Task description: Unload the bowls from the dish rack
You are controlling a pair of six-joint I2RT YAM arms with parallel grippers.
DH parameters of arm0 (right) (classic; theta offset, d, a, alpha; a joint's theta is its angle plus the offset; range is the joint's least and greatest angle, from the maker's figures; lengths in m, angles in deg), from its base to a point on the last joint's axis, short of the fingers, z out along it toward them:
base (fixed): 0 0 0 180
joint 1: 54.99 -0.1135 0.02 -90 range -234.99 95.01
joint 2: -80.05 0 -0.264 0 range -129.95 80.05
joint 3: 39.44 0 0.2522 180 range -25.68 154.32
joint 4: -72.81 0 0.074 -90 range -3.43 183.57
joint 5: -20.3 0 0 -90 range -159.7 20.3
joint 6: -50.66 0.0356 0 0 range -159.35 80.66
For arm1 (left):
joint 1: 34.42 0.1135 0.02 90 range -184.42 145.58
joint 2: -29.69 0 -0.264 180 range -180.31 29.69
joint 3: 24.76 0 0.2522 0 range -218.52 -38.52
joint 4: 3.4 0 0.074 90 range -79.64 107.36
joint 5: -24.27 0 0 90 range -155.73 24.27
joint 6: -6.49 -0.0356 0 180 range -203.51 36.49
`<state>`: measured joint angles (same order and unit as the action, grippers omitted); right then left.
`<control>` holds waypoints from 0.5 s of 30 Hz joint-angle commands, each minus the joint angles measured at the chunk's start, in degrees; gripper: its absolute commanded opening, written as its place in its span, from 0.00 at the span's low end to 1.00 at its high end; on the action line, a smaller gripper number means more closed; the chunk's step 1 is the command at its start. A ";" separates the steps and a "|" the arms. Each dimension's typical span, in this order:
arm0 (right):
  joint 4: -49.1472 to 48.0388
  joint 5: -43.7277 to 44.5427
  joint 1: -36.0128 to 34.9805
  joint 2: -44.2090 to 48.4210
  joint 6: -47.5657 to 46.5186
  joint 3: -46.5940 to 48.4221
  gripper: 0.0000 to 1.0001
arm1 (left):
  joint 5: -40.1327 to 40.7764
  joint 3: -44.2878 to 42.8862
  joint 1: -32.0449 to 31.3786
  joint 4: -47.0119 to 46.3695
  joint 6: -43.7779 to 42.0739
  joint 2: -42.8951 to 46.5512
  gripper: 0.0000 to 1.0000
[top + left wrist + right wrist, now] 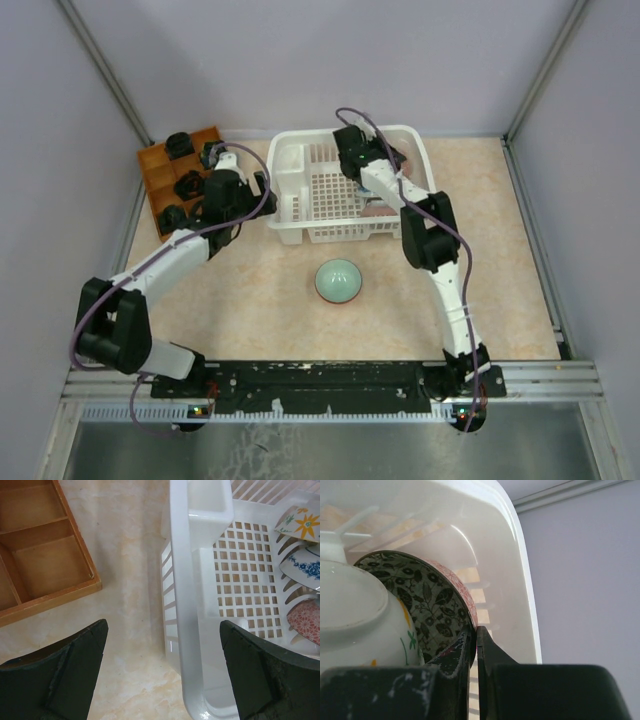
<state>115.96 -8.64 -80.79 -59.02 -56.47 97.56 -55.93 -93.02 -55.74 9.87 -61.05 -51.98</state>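
Note:
The white dish rack point(300, 195) stands at the table's back middle. Four bowls stand on edge at its right end: a white one with an orange flower point(300, 522), a blue-flowered one point(306, 567) and two red-patterned ones point(307, 621). My right gripper point(476, 632) reaches into the rack point(517, 555) and is shut on the rim of the back red-patterned bowl point(432, 597), whose inside has a dark leaf pattern. The white flower bowl point(355, 625) leans against it. My left gripper point(165, 670) is open, its jaws straddling the rack's left wall point(187, 580). A pale green bowl point(338, 281) stands upright on the table.
An orange-brown compartment tray point(180, 180) with small dark items sits left of the rack; its empty compartments show in the left wrist view point(40, 565). Grey walls enclose the table on three sides.

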 commanded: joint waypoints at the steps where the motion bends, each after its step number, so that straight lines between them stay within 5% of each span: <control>1: -25.08 8.21 -0.50 5.80 -16.17 -10.81 0.00 | -0.34 -0.04 0.17 -2.31 -0.03 -0.98 0.99; 5: -49.00 10.02 -2.31 8.67 -32.49 -18.55 0.00 | -0.32 0.05 0.18 -2.50 -0.07 -1.51 0.99; 15: -81.16 12.58 -4.42 3.71 -63.61 -17.62 0.00 | -0.32 0.27 0.17 -2.90 0.39 -2.53 0.99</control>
<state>57.42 0.08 -84.33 -55.59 -103.51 78.11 -55.97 -93.00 -55.74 8.62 -61.01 -54.06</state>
